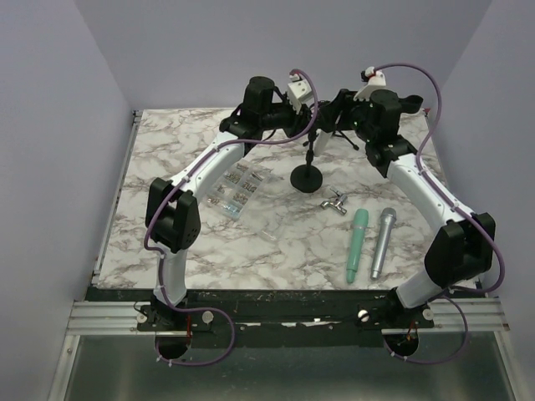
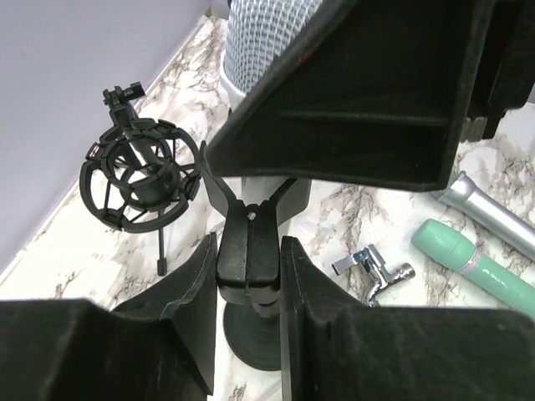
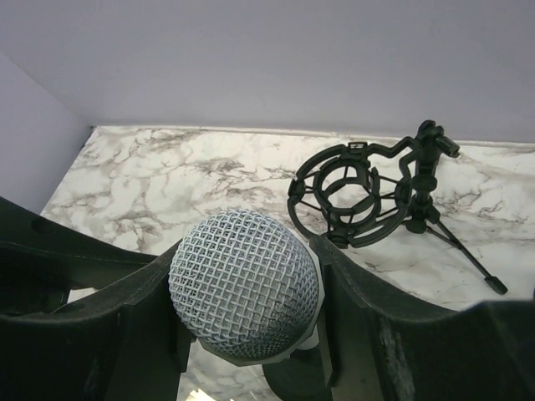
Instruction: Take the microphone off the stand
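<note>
Microphone (image 3: 242, 284): tilted and being pulled out of the stand at the back middle of the bench (image 1: 276, 242), and its grey mesh head fills the right wrist view.
Stand (image 1: 307, 178): a thin black post on a round base that rests on the marble, with a black clip (image 2: 248, 251) at the top under the microphone body.
Left claw (image 2: 248, 244): clenched on the clip, with one finger pressed to each side of it, just below the microphone.
Right claw (image 3: 244, 259): grasping the microphone at the mesh head, with a finger against either side of the ball.
Shock mount (image 3: 359, 196): a black ring cage on a small tripod, standing just behind the stand near the back wall.
Metal fitting (image 1: 334, 201): a chrome piece that lies on the bench just right of the stand's base.
Mint-green stick (image 1: 358, 244): lies flat to the right of the fitting, pointing roughly front to back.
Silver microphone (image 1: 383, 242): lies just beside the green stick on its right, roughly parallel to it.
Packet (image 1: 236, 190): a clear packet of small parts that lies flat to the left of the stand's base, beside the left arm.
</note>
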You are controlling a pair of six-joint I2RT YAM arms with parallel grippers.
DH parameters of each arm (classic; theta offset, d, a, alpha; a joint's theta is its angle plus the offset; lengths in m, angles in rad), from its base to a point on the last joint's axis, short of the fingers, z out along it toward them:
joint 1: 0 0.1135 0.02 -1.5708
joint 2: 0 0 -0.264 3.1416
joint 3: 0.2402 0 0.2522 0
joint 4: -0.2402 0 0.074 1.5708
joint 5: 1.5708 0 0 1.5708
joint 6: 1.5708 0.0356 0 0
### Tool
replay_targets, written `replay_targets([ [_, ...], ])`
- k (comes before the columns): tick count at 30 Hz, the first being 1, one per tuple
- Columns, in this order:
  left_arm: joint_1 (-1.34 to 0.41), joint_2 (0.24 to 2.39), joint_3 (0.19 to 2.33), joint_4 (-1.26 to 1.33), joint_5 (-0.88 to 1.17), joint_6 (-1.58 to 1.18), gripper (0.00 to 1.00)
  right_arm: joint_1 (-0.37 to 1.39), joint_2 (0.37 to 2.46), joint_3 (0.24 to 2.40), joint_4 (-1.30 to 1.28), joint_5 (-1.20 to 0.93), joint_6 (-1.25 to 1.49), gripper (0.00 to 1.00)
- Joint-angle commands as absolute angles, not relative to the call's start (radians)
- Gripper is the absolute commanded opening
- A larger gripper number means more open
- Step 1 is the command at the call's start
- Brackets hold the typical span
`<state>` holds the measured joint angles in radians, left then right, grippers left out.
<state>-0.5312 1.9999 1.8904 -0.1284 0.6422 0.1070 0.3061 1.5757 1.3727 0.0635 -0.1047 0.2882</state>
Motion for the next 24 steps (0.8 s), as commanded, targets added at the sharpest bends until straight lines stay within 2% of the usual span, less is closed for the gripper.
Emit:
replay_targets([
  [1,-0.525,1.987,1.867,-0.097,0.629,0.114,0.0,0.313,1.546,1.442,0.035,0.038,0.249,0.01],
  [9,-0.525,1.993,1.866,-0.101,0.652,0.093,0.0,0.312,1.494,1.571,-0.086,0.245,0.186,0.01],
  [10,-0.524,1.992,1.869,-0.103,0.648,0.083,0.04,0.313,1.488,1.573,-0.099,0.273,0.182,0.01],
  [13,-0.525,1.987,1.875,-0.109,0.647,0.064,0.33,0.313,1.453,1.541,-0.106,0.332,0.158,0.01],
  [14,-0.525,1.985,1.874,-0.108,0.644,0.056,0.4,0.312,1.44,1.526,-0.104,0.348,0.154,0.01],
  [17,-0.525,1.983,1.882,-0.123,0.63,0.033,0.56,0.313,1.418,1.49,-0.112,0.362,0.146,0.01],
  [20,-0.525,1.978,1.894,-0.141,0.623,0.014,0.65,0.313,1.408,1.469,-0.127,0.368,0.153,0.0],
  [21,-0.525,1.974,1.896,-0.146,0.619,0.008,0.73,0.313,1.408,1.467,-0.136,0.369,0.156,0.01],
  [23,-0.524,1.968,1.908,-0.164,0.617,0.005,0.97,0.312,1.411,1.47,-0.155,0.367,0.163,0.01],
  [24,-0.525,1.965,1.918,-0.177,0.615,0.005,0.99,0.313,1.415,1.473,-0.172,0.369,0.166,0.01],
])
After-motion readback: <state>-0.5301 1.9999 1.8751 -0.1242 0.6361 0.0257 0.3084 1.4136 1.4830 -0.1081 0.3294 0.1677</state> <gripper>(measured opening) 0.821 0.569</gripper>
